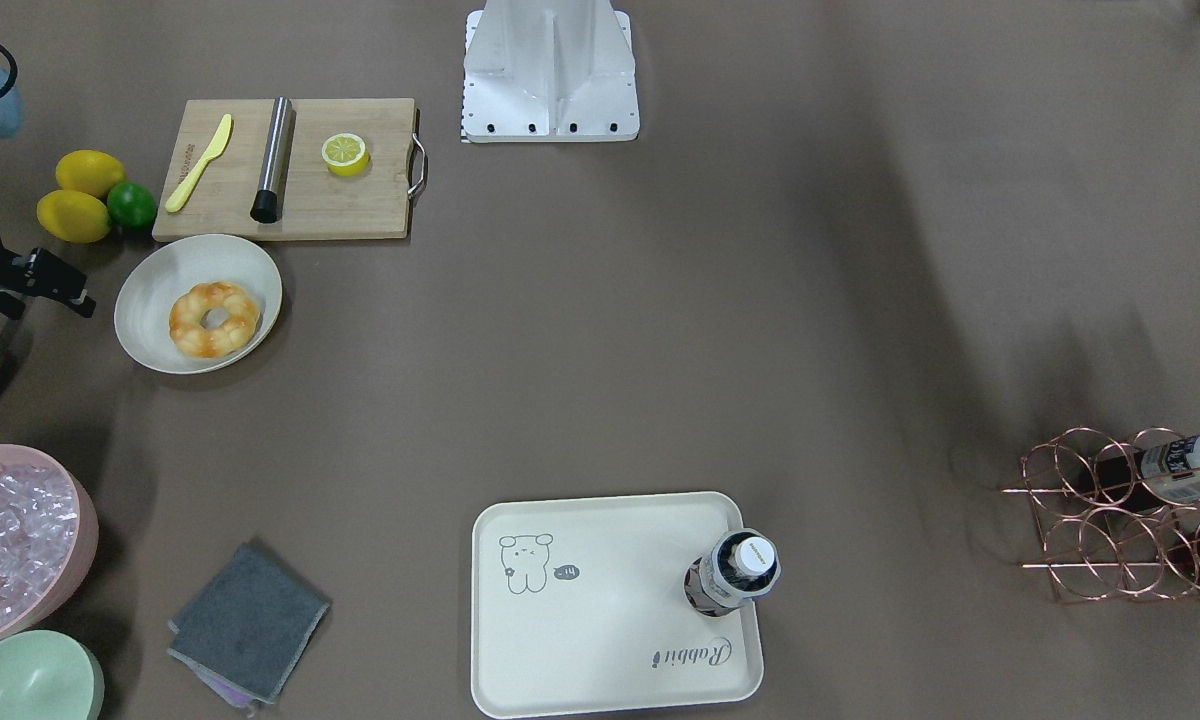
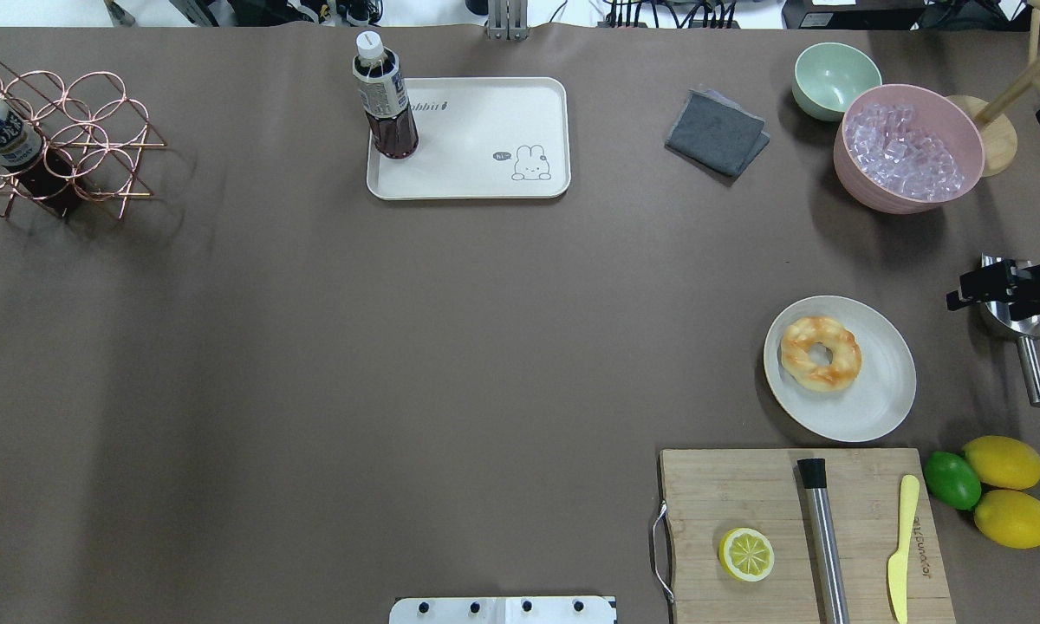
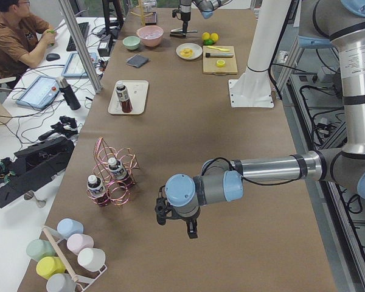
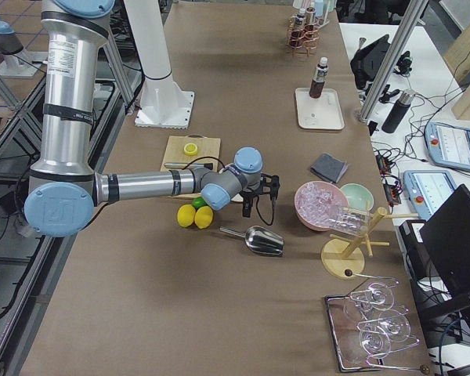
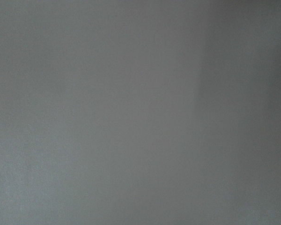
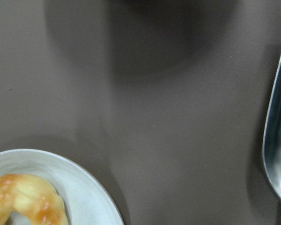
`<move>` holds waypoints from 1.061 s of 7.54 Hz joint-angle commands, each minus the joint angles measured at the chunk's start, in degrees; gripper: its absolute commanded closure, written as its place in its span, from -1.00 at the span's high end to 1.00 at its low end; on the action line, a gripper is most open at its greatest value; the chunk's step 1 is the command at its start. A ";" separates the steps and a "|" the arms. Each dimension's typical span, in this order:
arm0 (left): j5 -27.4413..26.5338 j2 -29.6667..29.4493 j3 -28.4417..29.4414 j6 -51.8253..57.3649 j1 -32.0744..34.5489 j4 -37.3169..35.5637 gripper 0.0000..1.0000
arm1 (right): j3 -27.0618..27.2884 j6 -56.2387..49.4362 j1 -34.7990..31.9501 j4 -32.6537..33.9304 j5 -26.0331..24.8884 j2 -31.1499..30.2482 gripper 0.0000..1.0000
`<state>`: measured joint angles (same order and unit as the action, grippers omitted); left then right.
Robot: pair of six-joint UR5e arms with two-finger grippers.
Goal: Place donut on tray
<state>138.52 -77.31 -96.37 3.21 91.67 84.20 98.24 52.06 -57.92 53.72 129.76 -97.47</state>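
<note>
table [image 2: 312, 347]: brown matte cover | desk [image 3: 12, 131]: white, alongside table | post [image 3: 80, 45]: aluminium, at table edge

Silver arms [image 4: 141, 186], pale-blue joint caps [image 3: 180, 190]

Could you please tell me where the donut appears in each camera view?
Front-facing: donut left of centre.
Overhead: donut right of centre.
Exterior left: donut small, at the far top.
Exterior right: not visible.
Left wrist: not in it.
Right wrist: donut in the bottom-left corner.
Shared landmark: the round plate under it, beside the cutting board.
</note>
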 commanded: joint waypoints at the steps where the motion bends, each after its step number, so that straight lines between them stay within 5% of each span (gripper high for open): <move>1: 0.00 0.06 0.04 0.05 0.00 -0.09 0.96 | -0.07 0.85 5.08 -0.90 -3.36 0.53 0.95; 5: 0.00 0.41 0.04 0.22 0.00 -0.09 0.96 | -0.16 1.20 7.90 -0.90 -4.78 0.97 0.82; 8: 0.00 0.41 -0.14 0.22 0.00 -0.09 0.96 | -1.55 1.11 8.43 -0.90 -4.78 1.66 0.55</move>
<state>138.48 -76.91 -96.34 3.42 91.67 84.15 97.61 53.22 -49.77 52.82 125.02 -96.40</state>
